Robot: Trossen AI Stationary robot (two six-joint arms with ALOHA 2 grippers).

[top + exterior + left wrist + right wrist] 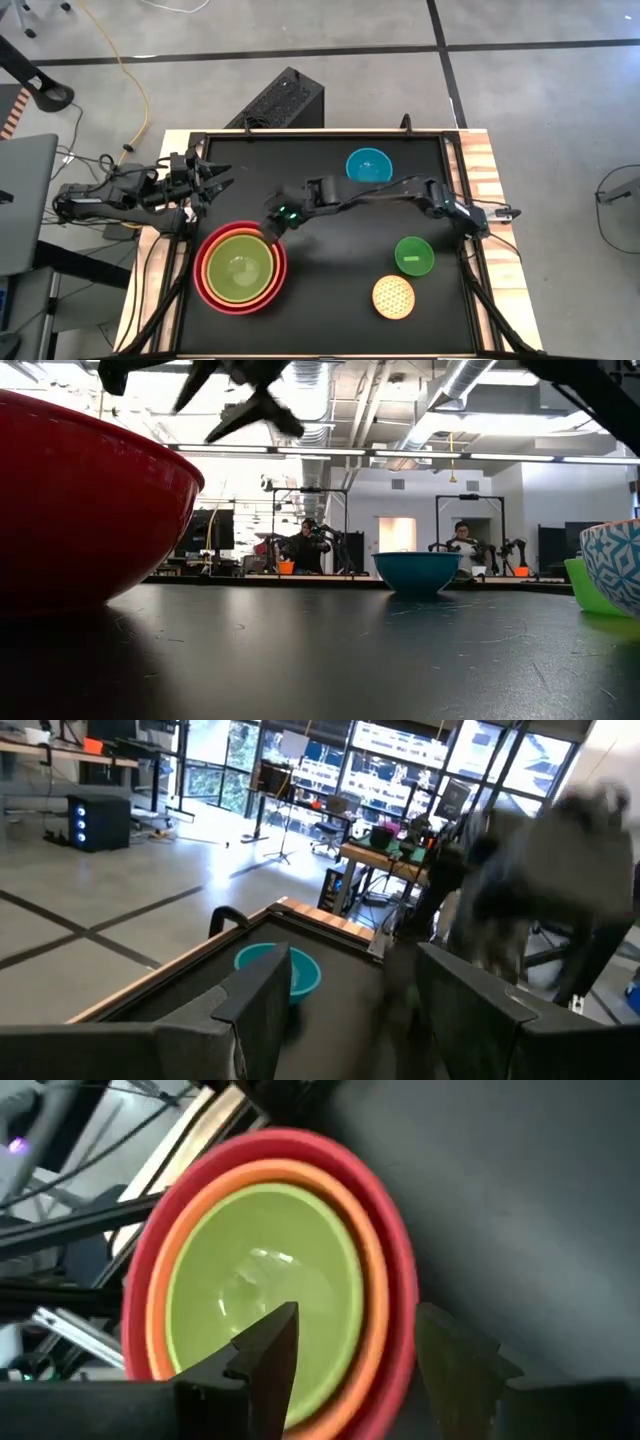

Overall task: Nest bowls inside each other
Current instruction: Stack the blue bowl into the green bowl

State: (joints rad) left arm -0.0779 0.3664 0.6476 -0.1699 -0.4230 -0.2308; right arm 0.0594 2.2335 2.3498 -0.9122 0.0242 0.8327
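Note:
A red bowl (207, 285) stands at the table's near left, with an orange bowl (212, 250) nested in it and a lime green bowl (240, 268) inside that one. My right gripper (274, 222) hangs open above the stack's far right rim (395, 1270) and holds nothing. The blue bowl (368, 165) sits at the far middle. The small bright green bowl (413, 255) and the yellow lattice bowl (393, 296) rest at the near right. My left gripper (222, 180) waits open at the far left, raised off the table.
A raised rim runs round the black table top (330, 230). There is bare surface in the middle, between the stack and the three single bowls. A black box (285, 100) stands on the floor beyond the far edge. People sit at benches in the room behind (305, 545).

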